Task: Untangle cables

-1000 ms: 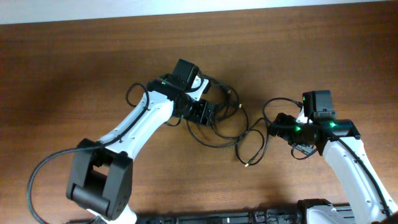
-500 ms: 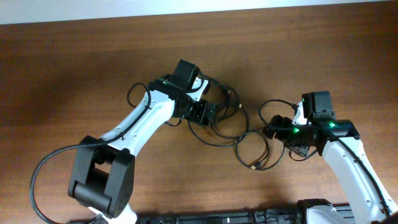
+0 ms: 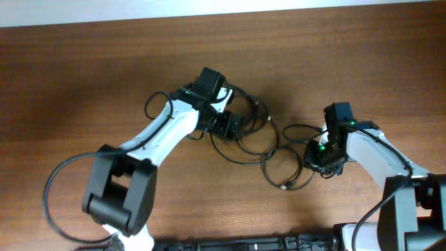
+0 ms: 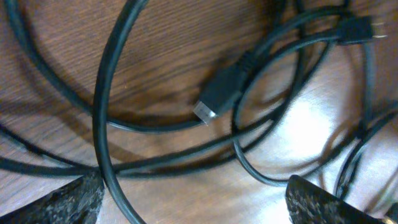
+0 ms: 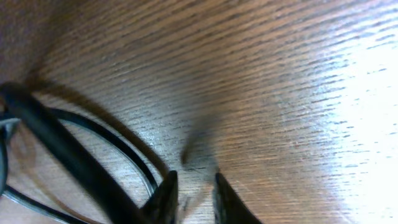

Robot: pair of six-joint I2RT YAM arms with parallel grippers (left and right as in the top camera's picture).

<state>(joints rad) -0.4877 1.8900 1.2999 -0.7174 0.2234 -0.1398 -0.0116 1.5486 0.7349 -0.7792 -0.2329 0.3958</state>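
Note:
The cables (image 3: 259,145) are thin black cords lying in overlapping loops on the brown table (image 3: 83,84), with a smaller loop (image 3: 279,183) at the right. My left gripper (image 3: 226,127) hangs open over the main tangle. In the left wrist view its fingertips (image 4: 62,200) stand wide apart astride crossing cords and a black plug (image 4: 221,93). My right gripper (image 3: 311,159) is at the right loop's edge. Up close that right gripper (image 5: 193,193) has its jaws nearly together, with only wood grain in the slit. A cable (image 5: 62,149) runs beside its left finger.
A second plug end (image 4: 357,31) lies at the top right of the left wrist view. Thicker black arm wiring (image 3: 52,202) loops off the left arm's base. A pale wall strip (image 3: 209,7) runs along the table's far edge.
The right gripper has closed from wide open and moved left and down to the small loop. That loop shifted and widened. The left gripper opened a little more and stayed put.

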